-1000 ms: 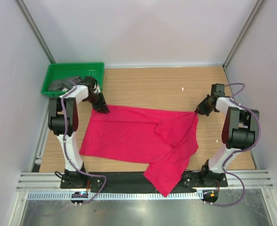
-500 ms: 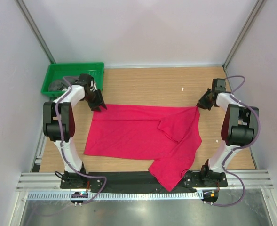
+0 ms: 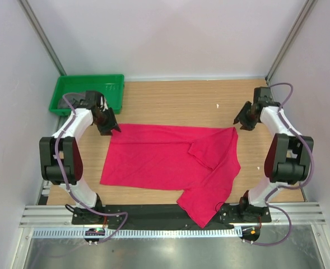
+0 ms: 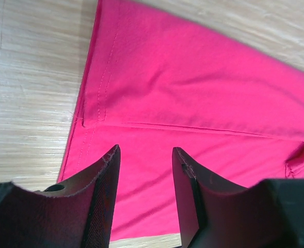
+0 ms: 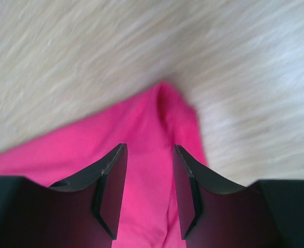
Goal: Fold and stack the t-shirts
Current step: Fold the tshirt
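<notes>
Top view: red t-shirt (image 3: 159, 159) spread flat on wooden table (image 3: 176, 101), its near-right part rumpled and reaching over the near edge. Left gripper (image 3: 110, 128) at far-left corner, right gripper (image 3: 242, 123) just off far-right corner. Green tray (image 3: 117, 84) far left.

Left wrist: jaws apart, empty, over the hem.

Right wrist: jaws apart, empty, shirt corner beyond.

Parted end effector (image 4: 144, 155) above red t-shirt (image 4: 193, 108).
</notes>
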